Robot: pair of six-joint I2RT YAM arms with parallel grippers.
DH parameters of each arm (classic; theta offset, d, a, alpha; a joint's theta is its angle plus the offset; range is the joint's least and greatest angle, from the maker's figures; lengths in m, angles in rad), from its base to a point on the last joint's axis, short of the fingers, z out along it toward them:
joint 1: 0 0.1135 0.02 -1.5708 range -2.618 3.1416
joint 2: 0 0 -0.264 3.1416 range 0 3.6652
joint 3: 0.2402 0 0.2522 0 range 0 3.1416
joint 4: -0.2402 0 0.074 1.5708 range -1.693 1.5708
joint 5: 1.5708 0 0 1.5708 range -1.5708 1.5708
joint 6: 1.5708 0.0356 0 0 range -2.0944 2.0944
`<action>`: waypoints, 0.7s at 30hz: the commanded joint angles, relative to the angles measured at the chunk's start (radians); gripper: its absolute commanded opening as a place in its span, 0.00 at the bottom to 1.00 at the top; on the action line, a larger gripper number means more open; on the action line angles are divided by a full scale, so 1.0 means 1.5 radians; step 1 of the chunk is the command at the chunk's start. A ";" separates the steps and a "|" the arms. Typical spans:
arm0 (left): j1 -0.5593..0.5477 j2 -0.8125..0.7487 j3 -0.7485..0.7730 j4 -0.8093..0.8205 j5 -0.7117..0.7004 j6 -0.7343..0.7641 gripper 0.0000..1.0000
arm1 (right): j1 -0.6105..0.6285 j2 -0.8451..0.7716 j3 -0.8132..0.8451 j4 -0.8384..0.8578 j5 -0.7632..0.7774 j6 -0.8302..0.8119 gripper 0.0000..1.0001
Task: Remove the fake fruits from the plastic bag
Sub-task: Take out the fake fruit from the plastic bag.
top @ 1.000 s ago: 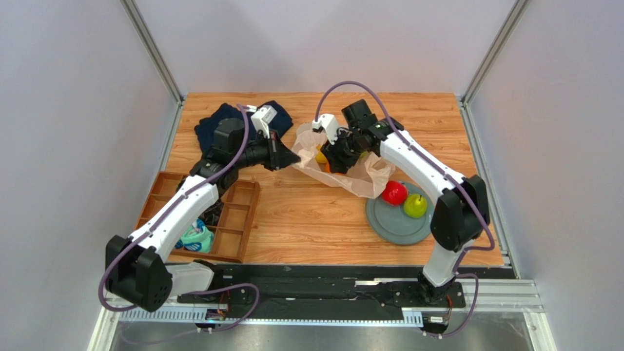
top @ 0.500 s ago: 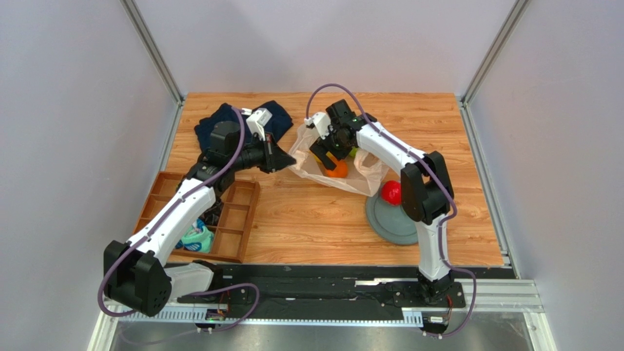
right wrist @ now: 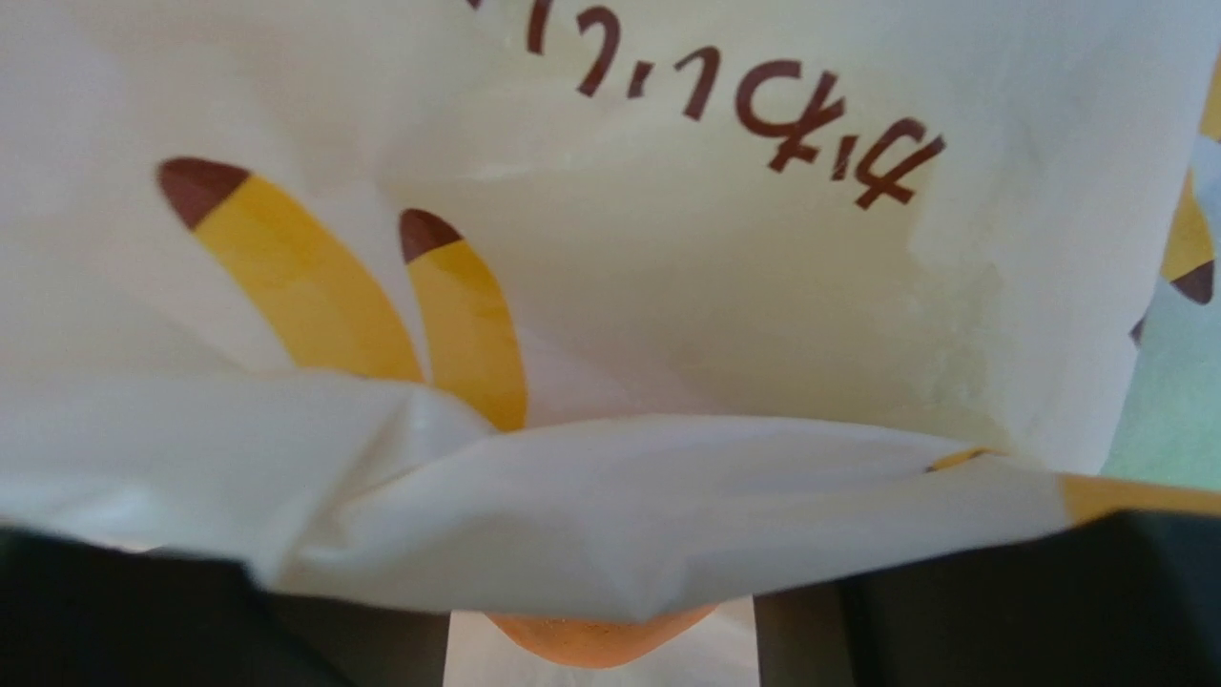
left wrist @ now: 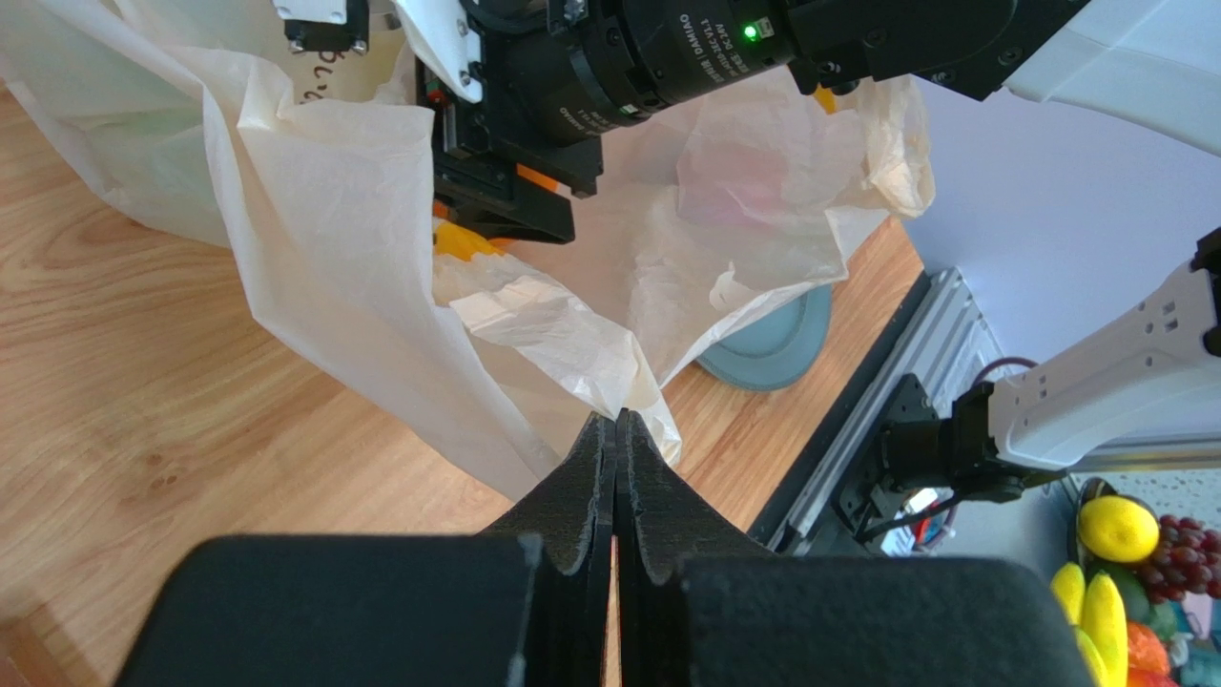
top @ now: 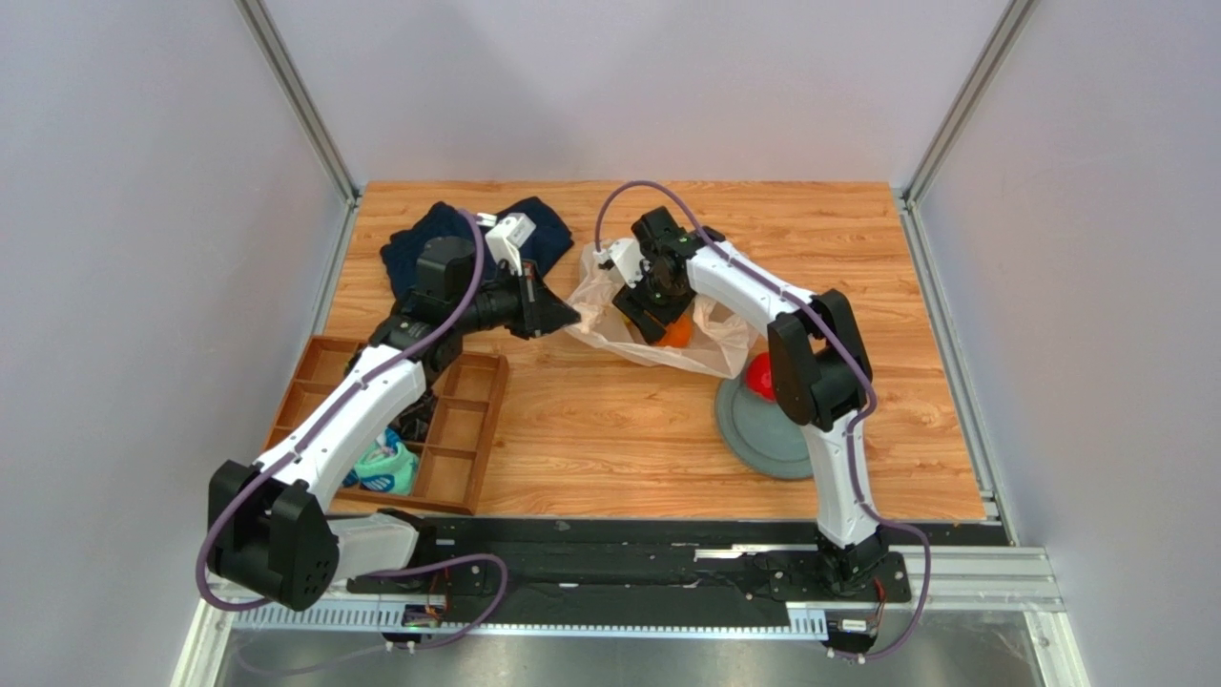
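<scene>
The plastic bag (top: 717,332) lies crumpled at the table's middle back. My left gripper (top: 552,308) is shut on the bag's left edge (left wrist: 631,387), pinching the film between its fingertips (left wrist: 619,430). My right gripper (top: 648,304) reaches down into the bag's mouth. An orange (top: 677,334) shows just below it. In the right wrist view the printed bag film (right wrist: 645,258) fills the frame, and the orange (right wrist: 602,647) sits between my right gripper's (right wrist: 602,630) dark fingers (right wrist: 129,616). A fold of film hides any contact. A red apple (top: 755,377) lies on the grey plate (top: 760,437), half behind my right arm.
A wooden compartment tray (top: 466,430) at the left front holds rolled teal socks (top: 384,461). A dark navy cloth (top: 423,236) lies at the back left. The plate (left wrist: 774,351) sits right of the bag. Metal frame posts and walls enclose the table.
My right arm folded leftward and its gripper went lower into the bag, over the orange; its jaws widened, then narrowed. The green apple on the plate is now hidden. The left gripper held still.
</scene>
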 commanded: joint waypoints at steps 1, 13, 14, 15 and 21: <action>0.004 0.005 0.026 0.013 0.005 0.009 0.00 | -0.001 -0.063 0.041 -0.028 -0.032 -0.019 0.46; 0.004 0.019 0.047 0.029 0.006 0.014 0.00 | 0.002 -0.278 0.031 -0.125 -0.241 -0.013 0.40; 0.004 0.019 0.048 0.029 0.005 0.015 0.00 | 0.003 -0.291 0.025 -0.139 -0.253 -0.015 0.40; 0.004 0.016 0.049 0.026 0.005 0.017 0.00 | 0.003 -0.307 0.018 -0.144 -0.257 -0.017 0.40; 0.004 0.005 0.042 0.027 -0.004 0.019 0.00 | 0.003 -0.476 -0.108 -0.173 -0.281 -0.028 0.41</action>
